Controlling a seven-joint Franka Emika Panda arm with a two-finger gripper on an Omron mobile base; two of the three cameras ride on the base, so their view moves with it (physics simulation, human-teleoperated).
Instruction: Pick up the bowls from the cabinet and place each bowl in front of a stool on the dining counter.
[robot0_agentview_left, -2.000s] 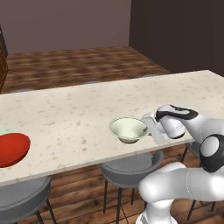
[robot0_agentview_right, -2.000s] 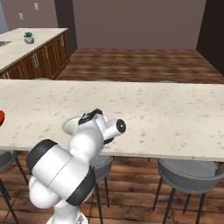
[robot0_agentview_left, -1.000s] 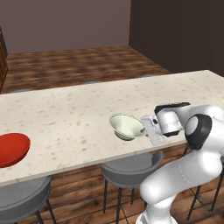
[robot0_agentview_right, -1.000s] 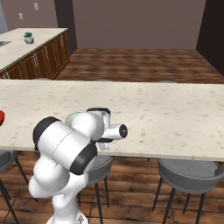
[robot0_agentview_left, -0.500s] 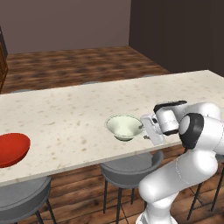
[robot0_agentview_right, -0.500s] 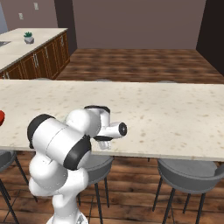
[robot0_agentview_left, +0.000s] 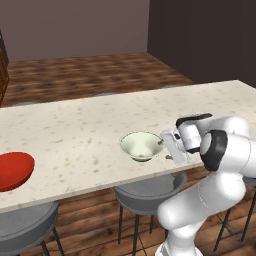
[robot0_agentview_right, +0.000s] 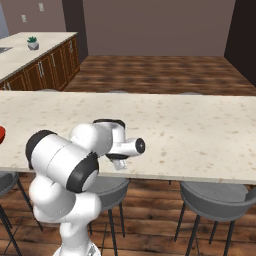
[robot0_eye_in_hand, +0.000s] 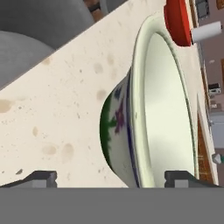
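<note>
The cream-white bowl (robot0_agentview_left: 141, 145) with its green band stands upright on the dining counter (robot0_agentview_left: 75, 130), near the front edge and above a stool (robot0_agentview_left: 148, 189). My gripper (robot0_agentview_left: 164, 145) is at the bowl's right side and open. In the hand view its fingertips (robot0_eye_in_hand: 42, 177) stand wide apart on either side of the bowl's (robot0_eye_in_hand: 131, 127) wall, not touching it. The red bowl (robot0_agentview_left: 12, 170) sits on the counter far to the left, also as a red disc (robot0_eye_in_hand: 177, 22) beyond the cream bowl. In the right base view the gripper (robot0_agentview_right: 119, 164) hangs at the counter's front edge (robot0_agentview_right: 190, 175). Wooden cabinets are in view at the back left.
Grey stools stand under the counter's front edge, one at the left (robot0_agentview_left: 25, 226), one in the middle and one at the right (robot0_agentview_right: 216, 198). A second stone top over wooden drawers (robot0_agentview_right: 30, 55) carries a small plant (robot0_agentview_right: 33, 42) at the back left. Wood floor lies beyond the counter.
The jaws have gone from shut on the cream bowl's rim to open. The bowl has settled from a tilt to flat on the counter.
</note>
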